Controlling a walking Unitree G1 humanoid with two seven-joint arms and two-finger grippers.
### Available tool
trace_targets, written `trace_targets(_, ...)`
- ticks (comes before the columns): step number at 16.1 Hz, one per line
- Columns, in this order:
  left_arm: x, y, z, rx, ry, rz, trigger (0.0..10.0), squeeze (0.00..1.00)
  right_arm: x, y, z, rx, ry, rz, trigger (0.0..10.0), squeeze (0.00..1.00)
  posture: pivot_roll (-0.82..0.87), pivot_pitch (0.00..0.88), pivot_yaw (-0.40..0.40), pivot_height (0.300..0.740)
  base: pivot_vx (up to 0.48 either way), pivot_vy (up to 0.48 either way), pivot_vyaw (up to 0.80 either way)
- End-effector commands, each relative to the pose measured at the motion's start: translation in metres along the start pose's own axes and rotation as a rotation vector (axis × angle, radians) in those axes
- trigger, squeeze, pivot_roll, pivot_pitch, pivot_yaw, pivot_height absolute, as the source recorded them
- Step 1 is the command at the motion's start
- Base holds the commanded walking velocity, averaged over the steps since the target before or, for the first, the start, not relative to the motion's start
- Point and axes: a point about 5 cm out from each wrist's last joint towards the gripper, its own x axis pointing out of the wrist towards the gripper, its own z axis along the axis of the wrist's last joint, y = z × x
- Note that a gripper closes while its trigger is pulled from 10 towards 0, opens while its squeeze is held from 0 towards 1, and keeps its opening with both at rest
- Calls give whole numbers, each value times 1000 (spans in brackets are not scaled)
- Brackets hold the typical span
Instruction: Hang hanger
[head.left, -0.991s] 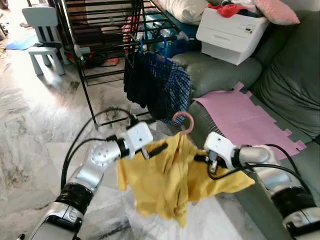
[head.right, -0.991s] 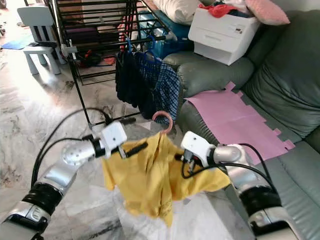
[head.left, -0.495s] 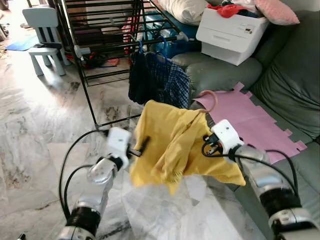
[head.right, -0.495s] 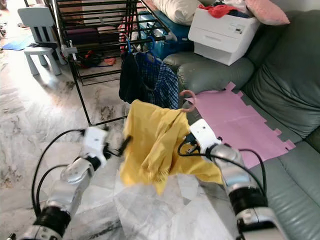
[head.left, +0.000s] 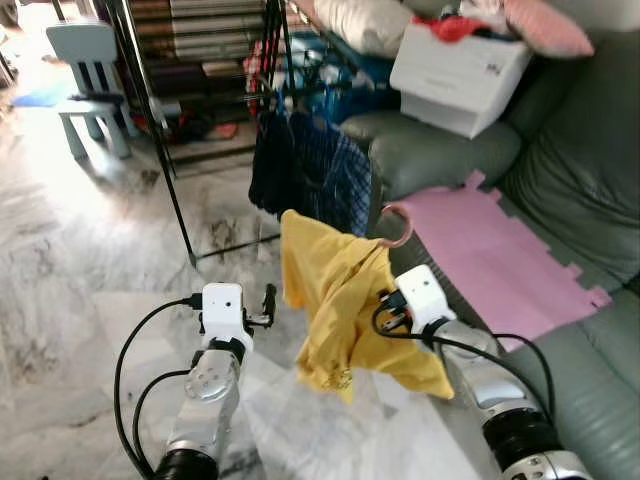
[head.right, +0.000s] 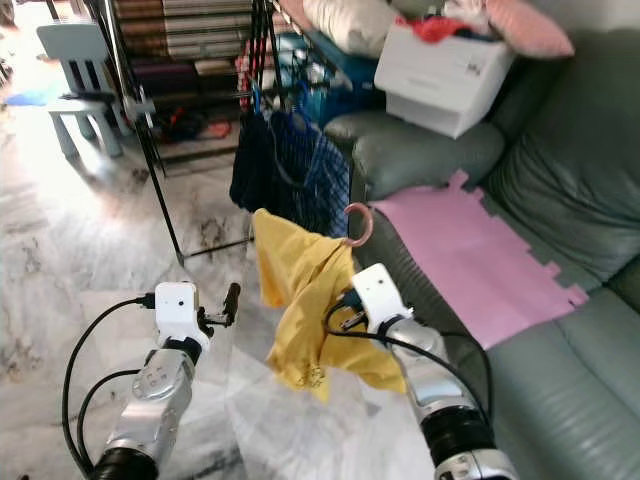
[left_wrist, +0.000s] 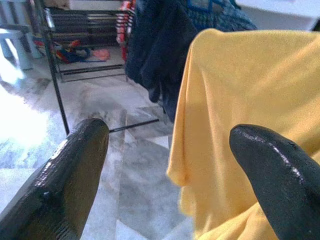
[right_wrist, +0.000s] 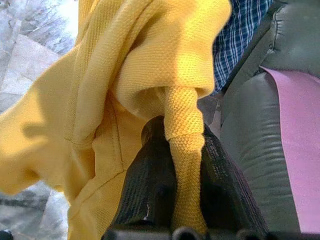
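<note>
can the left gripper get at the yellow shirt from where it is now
Probably yes: the left gripper is open and free, and the yellow shirt, held up by the right gripper, hangs just beyond its fingertips with nothing between them.

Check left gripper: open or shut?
Open. The left gripper has its fingers spread wide, nothing between them; yellow shirt hangs beyond.

No legible text, brand, number or sign anywhere. Small dark marks on the front of the white box (head.left: 455, 72) atop the grey sofa (head.left: 560, 170), too small and blurred to read. Small dark print near the yellow shirt's lower edge, too blurred to read. Nothing printed on the pink mat (head.left: 490, 255) or the white wrist housings.
</note>
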Motion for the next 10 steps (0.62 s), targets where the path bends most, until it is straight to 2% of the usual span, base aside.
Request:
trace_targets(1,3,4,3,6,-12,29,10000,0,2,2,17,-6,-74,0,10000,0,40,0,-36,740,240,0,731)
trace_targets(5,10,5,11,-1,-28,45,10000,0,3,3,15,-31,-41,-34,10000,0,25,0,-34,740,325,0,702)
trace_targets(10,10,1,11,-9,-31,50,10000,0,1,-4,9,-60,-1,-135,10000,0,28,0,-44,740,398,0,0)
